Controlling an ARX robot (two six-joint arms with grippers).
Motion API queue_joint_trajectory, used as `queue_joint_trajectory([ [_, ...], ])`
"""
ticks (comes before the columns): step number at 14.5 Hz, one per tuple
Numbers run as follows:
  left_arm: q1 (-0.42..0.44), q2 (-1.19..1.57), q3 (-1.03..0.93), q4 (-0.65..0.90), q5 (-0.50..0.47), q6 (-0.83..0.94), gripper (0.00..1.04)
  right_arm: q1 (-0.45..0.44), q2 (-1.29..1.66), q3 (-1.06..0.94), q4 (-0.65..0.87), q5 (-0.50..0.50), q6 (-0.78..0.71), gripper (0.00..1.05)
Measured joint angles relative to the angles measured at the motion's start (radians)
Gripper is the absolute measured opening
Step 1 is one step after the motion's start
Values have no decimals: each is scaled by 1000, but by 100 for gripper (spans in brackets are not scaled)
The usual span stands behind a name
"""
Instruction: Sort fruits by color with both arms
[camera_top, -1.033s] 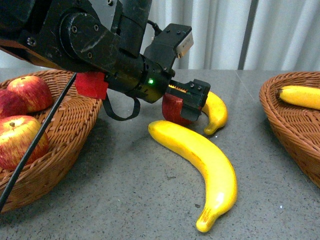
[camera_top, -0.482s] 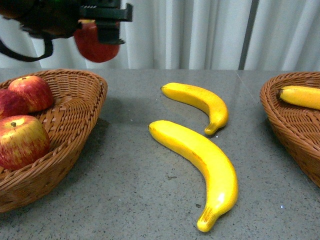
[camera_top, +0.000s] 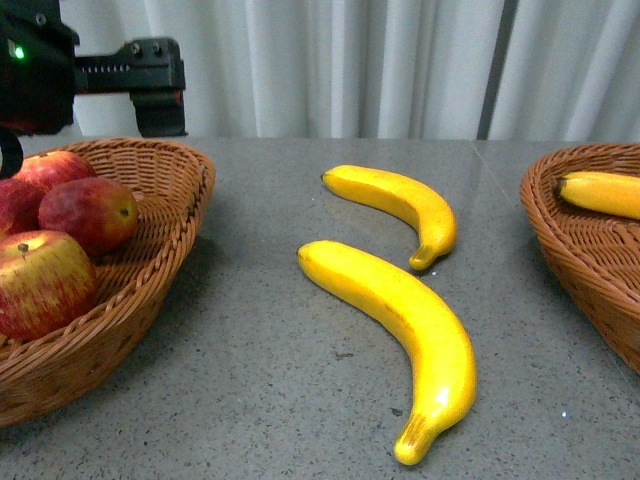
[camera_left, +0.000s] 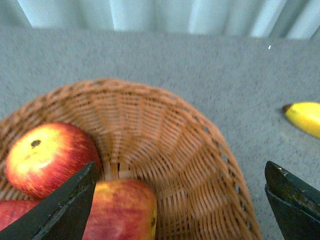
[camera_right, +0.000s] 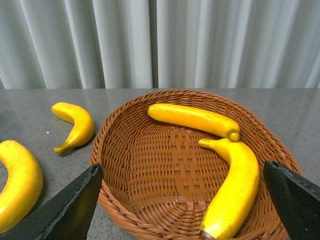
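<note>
Several red apples, some streaked yellow, lie in the left wicker basket (camera_top: 185, 205); the nearest to its middle is a dark red apple (camera_top: 90, 213). My left gripper (camera_top: 150, 95) hangs open just above that basket, holding nothing. In the left wrist view my open left gripper (camera_left: 180, 205) looks down on two of the apples (camera_left: 47, 157) (camera_left: 122, 210). Two bananas lie on the table, one further back (camera_top: 395, 205) and one nearer (camera_top: 400, 330). My right gripper (camera_right: 182, 205) is open over the right basket (camera_right: 125, 165), which holds two bananas (camera_right: 192, 119) (camera_right: 235, 185).
The grey stone-look table (camera_top: 260, 380) runs between the two baskets. The right basket (camera_top: 575, 240) stands at the right edge of the front view with a banana (camera_top: 605, 192) showing in it. Pale curtains hang behind the table.
My left gripper carried a red apple from beside the far banana up and left over the left basket, then let it go. The apple now lies in the basket.
</note>
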Motion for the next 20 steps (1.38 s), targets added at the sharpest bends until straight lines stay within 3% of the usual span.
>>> queue_joint_trajectory([
  [7,-45,-89,-40,66,-16,76,98,0,0,0,0,0,0,98],
  [9,-131,-233,-144,142,-57,176,98,0,0,0,0,0,0,98],
  [12,-192,-370,-244,145,-138,264,98,0,0,0,0,0,0,98],
  [13,-214,-455,-334,258,-201,264,92,0,0,0,0,0,0,98],
  [14,-205,-557,-433,328,-203,208,81,0,0,0,0,0,0,98],
  [16,-114,-767,-649,336,-156,124,56,0,0,0,0,0,0,98],
  [20,2,-919,-806,328,-22,97,5,0,0,0,0,0,0,98],
])
